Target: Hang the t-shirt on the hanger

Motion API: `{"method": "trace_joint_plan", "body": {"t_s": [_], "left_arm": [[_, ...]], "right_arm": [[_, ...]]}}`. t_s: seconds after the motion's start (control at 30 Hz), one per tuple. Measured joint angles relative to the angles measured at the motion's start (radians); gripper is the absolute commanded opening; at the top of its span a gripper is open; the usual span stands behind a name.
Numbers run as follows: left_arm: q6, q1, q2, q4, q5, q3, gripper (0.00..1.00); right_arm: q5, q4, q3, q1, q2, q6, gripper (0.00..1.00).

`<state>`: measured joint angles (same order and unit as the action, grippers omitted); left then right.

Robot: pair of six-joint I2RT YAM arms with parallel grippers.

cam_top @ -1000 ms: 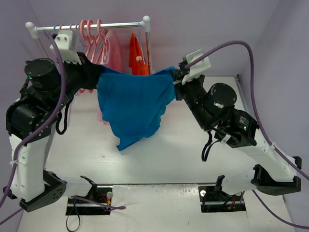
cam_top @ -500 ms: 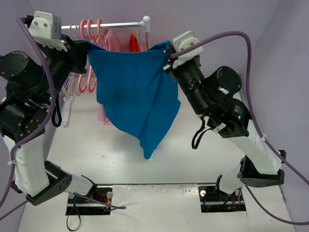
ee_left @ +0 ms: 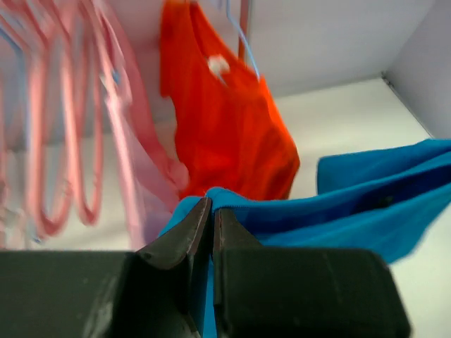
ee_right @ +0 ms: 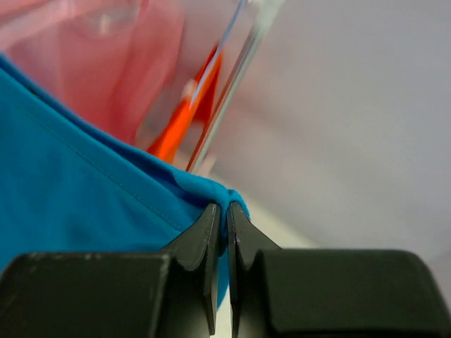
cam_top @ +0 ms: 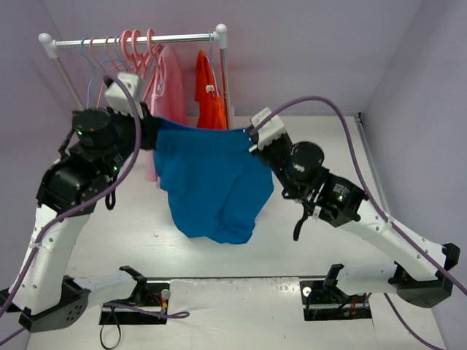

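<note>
t-shirt (cam_top: 211, 182) held up between left pincer (cam_top: 151, 131) and right pincer (cam_top: 252, 144), each clamped on an upper corner, cloth hanging bunched over table (cam_top: 292, 248); behind: rack rail (cam_top: 168, 39), pink hangers (cam_top: 139, 55), pale pink garment (cam_top: 171, 87), orange garment (cam_top: 210, 95)

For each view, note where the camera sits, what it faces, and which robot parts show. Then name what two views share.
Top external: above, behind left arm and right arm, looking down at table and rack; both show.
Left wrist: on left wrist, facing orange garment; left tool shut on t-shirt.
Right wrist: on right wrist, facing rack; right tool shut on t-shirt.
Shared: both wrist views show orange garment.
</note>
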<state>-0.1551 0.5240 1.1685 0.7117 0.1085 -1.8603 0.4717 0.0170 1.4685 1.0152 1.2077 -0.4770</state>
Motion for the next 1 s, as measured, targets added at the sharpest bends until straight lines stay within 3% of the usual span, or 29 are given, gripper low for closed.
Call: {"method": "trace_joint_plan", "body": {"t_s": [0.27, 0.37, 0.5, 0.57, 0.63, 0.73, 0.77, 0.9, 1.0], "left_arm": [[-0.201, 0.001, -0.240, -0.071, -0.083, 0.700, 0.00], [-0.274, 0.005, -0.309, -0.113, -0.094, 0.951, 0.00], [-0.343, 0.012, -0.334, -0.181, -0.102, 1.141, 0.00], [-0.368, 0.015, -0.342, -0.221, -0.103, 1.194, 0.00], [-0.391, 0.019, -0.349, -0.245, -0.107, 1.217, 0.12], [-0.411, 0.019, -0.365, -0.272, -0.112, 1.219, 0.50], [-0.418, 0.019, -0.373, -0.274, -0.112, 1.218, 0.55], [-0.412, 0.019, -0.386, -0.223, -0.129, 1.152, 0.60], [-0.389, 0.019, -0.363, -0.148, -0.130, 0.993, 0.60]], "right_arm": [[-0.105, -0.011, -0.537, 0.000, -0.242, 0.423, 0.00], [-0.144, 0.018, -0.671, 0.000, -0.246, 0.546, 0.00], [-0.185, 0.068, -0.835, 0.001, -0.212, 0.665, 0.00], [-0.200, 0.093, -0.904, 0.001, -0.201, 0.721, 0.01], [-0.219, 0.105, -0.957, 0.001, -0.192, 0.777, 0.13], [-0.235, 0.109, -0.990, 0.003, -0.191, 0.837, 0.51], [-0.238, 0.111, -0.991, 0.005, -0.193, 0.842, 0.56], [-0.233, 0.084, -0.950, 0.007, -0.218, 0.842, 0.67], [-0.222, 0.060, -0.842, 0.007, -0.218, 0.803, 0.70]]}}
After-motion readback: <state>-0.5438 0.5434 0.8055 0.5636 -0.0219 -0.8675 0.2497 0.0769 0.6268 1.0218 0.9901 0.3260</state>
